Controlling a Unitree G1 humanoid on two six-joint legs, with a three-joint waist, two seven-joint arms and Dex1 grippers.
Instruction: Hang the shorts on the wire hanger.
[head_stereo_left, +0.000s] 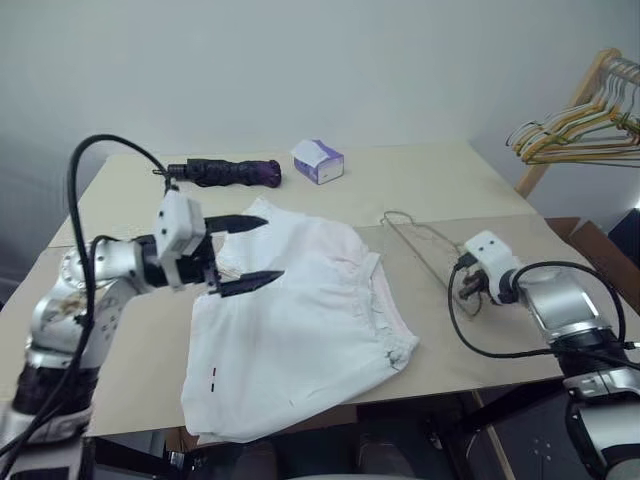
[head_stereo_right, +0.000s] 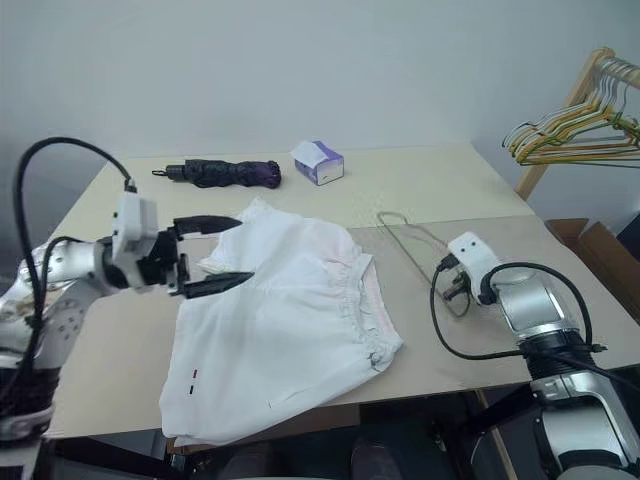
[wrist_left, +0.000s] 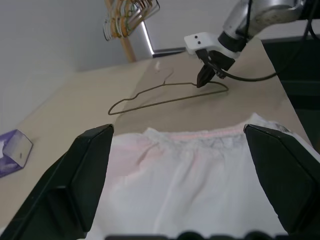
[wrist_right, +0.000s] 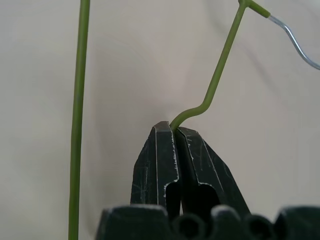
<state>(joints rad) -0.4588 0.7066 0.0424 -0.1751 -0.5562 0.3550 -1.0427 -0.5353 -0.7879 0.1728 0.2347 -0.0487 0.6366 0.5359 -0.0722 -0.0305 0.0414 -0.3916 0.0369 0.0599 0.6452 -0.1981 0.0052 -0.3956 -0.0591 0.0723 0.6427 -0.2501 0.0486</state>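
the shorts (head_stereo_left: 300, 320) lie spread flat on the middle of the desk (head_stereo_left: 130, 350), gathered waistband toward the right, one leg reaching the near edge with small red and dark marks close to its hem. the left gripper (head_stereo_left: 252, 252) hovers over the far-left part of the shorts, its two black fingers (wrist_left: 87, 175) spread wide apart and gripping nothing; in the left wrist view the white cloth with its faint pink tint lies between and beyond them. the wire hanger (head_stereo_left: 425, 245) lies on the desk just right of the shorts, its hook toward the right. the right gripper (wrist_left: 205, 80) is at the near-right end of the hanger, and the right wrist view shows its fingers (wrist_right: 157, 165) clenched together on the thin green wire at a bend. far on the desk rest a folded dark umbrella (head_stereo_left: 222, 172) and a small purple-and-white tissue pack (head_stereo_left: 318, 160). at the far right, a bunch of yellow and green hangers (head_stereo_left: 580, 130) hangs from a wooden rack (head_stereo_left: 560, 125).
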